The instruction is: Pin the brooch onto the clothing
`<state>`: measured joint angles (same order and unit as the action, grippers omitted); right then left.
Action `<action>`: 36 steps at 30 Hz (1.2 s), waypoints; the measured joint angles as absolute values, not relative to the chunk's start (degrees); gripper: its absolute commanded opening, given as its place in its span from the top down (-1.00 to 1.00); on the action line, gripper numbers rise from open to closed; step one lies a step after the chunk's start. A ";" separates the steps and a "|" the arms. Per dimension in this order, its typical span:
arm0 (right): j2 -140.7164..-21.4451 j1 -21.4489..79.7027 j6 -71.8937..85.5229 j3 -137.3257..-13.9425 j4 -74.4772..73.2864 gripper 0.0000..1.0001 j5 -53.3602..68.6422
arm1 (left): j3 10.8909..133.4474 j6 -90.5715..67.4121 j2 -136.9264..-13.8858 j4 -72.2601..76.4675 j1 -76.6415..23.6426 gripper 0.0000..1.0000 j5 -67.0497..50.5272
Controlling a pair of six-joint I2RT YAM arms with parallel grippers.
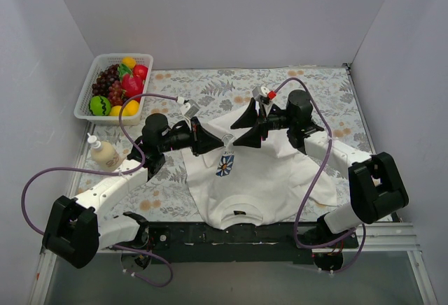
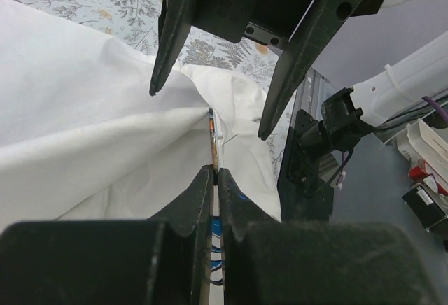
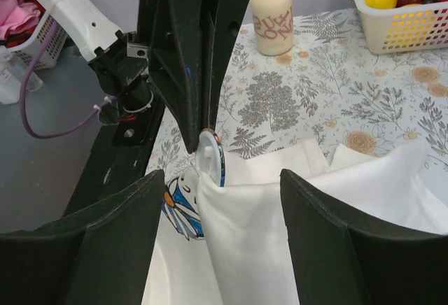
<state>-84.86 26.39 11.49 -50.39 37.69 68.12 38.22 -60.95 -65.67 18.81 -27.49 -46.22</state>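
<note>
The white T-shirt point(image 1: 259, 179) lies on the floral tablecloth with its flower print point(image 1: 225, 166) facing up. My left gripper point(image 1: 213, 141) is shut on the brooch point(image 1: 228, 141) and holds it on edge just above the print. In the left wrist view the brooch point(image 2: 213, 147) shows edge-on between my shut fingers point(image 2: 199, 200). In the right wrist view its white back point(image 3: 208, 154) touches a raised fold of the shirt point(image 3: 252, 228). My right gripper point(image 1: 246, 127) is open, and its jaws straddle that fold point(image 3: 222, 179) without gripping it.
A white basket of toy fruit point(image 1: 115, 84) stands at the back left. A lotion bottle point(image 1: 103, 152) stands at the left by my left arm. Grey walls close in the table on three sides.
</note>
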 measured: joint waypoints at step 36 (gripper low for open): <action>-87.05 28.99 3.70 -55.13 24.95 -0.08 69.60 | 39.51 -62.33 -65.67 17.96 -27.49 1.00 -47.00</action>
